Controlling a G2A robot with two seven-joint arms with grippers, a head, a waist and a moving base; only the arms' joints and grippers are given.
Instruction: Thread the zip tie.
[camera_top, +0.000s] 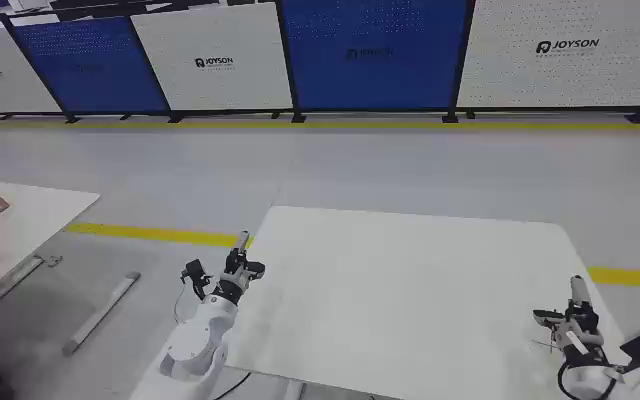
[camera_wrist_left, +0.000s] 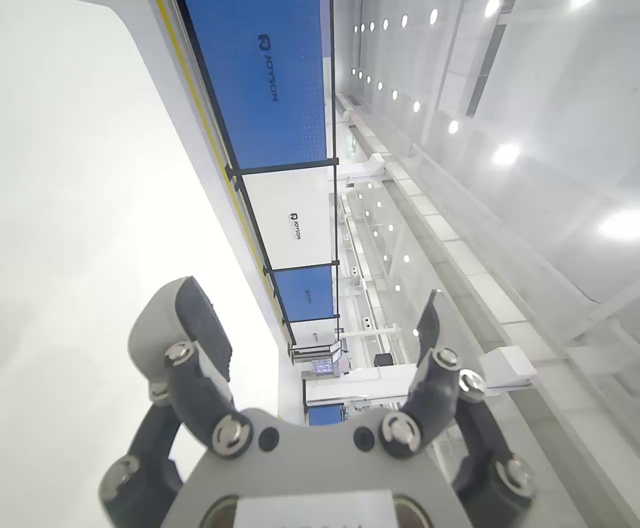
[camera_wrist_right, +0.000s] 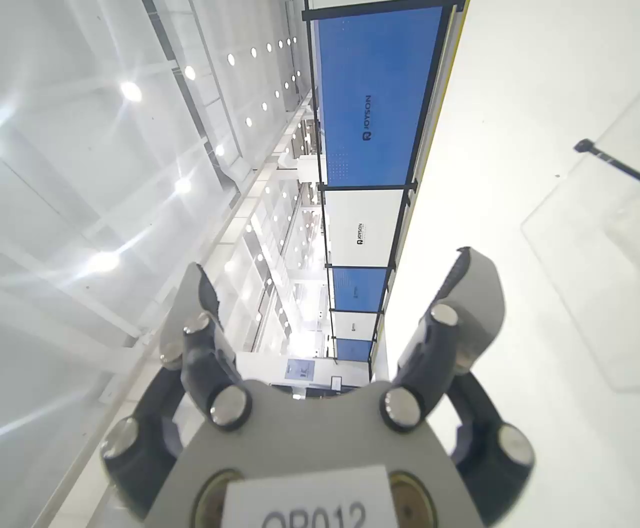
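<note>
A thin black zip tie (camera_wrist_right: 602, 159) lies flat on the white table (camera_top: 400, 300); its small square head points toward the table's middle and its tail runs off the right wrist view's edge. My right gripper (camera_wrist_right: 332, 267) is open and empty, held off to the side of the tie and pointing toward the far panels. In the top view it sits at the table's near right corner (camera_top: 562, 305). My left gripper (camera_wrist_left: 315, 305) is also open with nothing between its fingers, and it sits at the table's near left edge (camera_top: 236, 260).
A clear, rounded-corner sheet (camera_wrist_right: 590, 260) lies on the table under part of the zip tie. Blue and white partition panels (camera_top: 370, 55) stand across the floor behind the table. A second white table (camera_top: 30, 215) is off to the left.
</note>
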